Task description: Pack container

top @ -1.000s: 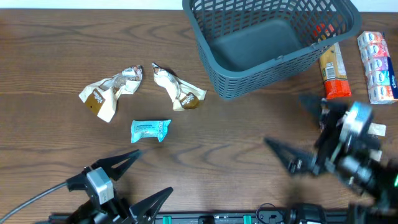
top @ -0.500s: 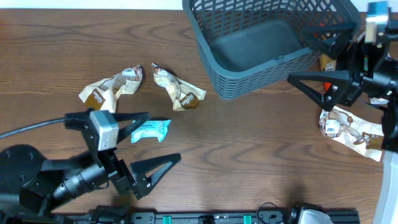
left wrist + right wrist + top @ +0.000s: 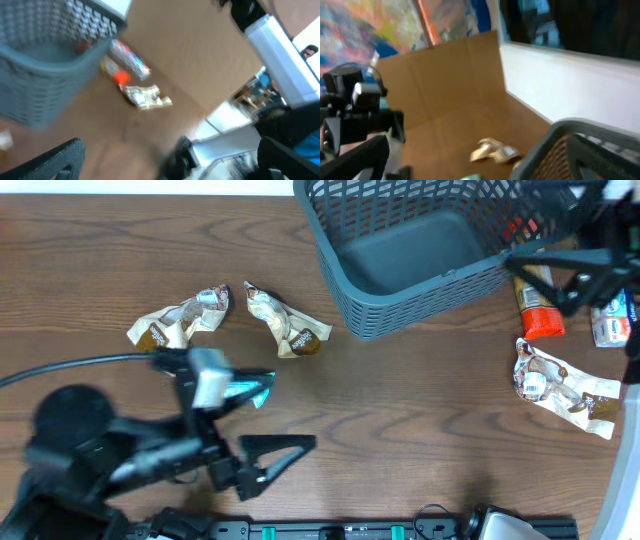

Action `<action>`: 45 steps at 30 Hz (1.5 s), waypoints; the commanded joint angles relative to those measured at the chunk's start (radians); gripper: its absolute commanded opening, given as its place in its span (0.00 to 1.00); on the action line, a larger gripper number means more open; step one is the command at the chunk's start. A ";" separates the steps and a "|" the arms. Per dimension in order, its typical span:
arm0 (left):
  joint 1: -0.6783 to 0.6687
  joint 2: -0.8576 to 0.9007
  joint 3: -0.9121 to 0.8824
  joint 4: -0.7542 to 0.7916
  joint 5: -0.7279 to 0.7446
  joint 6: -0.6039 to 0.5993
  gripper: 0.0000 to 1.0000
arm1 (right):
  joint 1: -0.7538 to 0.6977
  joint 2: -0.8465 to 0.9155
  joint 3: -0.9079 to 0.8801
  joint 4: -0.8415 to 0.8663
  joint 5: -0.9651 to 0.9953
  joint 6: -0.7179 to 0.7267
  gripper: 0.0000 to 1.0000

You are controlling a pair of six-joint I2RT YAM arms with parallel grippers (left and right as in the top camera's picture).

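Overhead: container (image 3: 400, 305), a dark grey-blue lattice basket, sits at the far edge of the wooden table (image 3: 400, 410), right of centre, upright, its solid floor showing.

Left gripper (image 3: 290, 410) – jaws spread wide, nothing between them. It hangs over the near-left part of the table. One finger overlaps a small blue packet (image 3: 262, 392); whether it touches is unclear. The left wrist view is blurred and shows both fingers (image 3: 55, 160) far apart with table, packets and part of the other arm beyond.

Right gripper (image 3: 538, 280) – also wide open, holding nothing, beside the container's right wall and above an orange-ended packet (image 3: 540, 320). The right wrist view is blurred too: one finger (image 3: 355, 160) at lower left, the container rim at lower right.

Loose items:
- two cream-and-brown snack packets (image 3: 180, 320), left of the container, one of them close beside it
- crumpled cream wrapper (image 3: 560, 380), near right edge
- white-and-blue pack (image 3: 612, 320), far right, partly hidden by the arm
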 commanded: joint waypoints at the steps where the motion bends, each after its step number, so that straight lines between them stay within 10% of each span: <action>1: -0.169 0.083 0.010 -0.031 -0.208 0.009 0.99 | -0.041 0.034 0.010 0.212 -0.019 0.437 0.99; 12: -0.668 0.386 0.213 -0.166 -0.899 0.108 0.99 | -0.160 0.148 0.010 0.437 -0.019 0.635 0.99; 32: -0.639 0.502 0.257 -0.200 -0.902 0.115 0.99 | -0.190 0.190 0.010 0.496 -0.019 0.638 0.99; 45: -0.640 0.501 0.257 -0.197 -0.901 0.130 0.99 | -0.188 0.190 0.010 0.492 0.204 1.138 0.99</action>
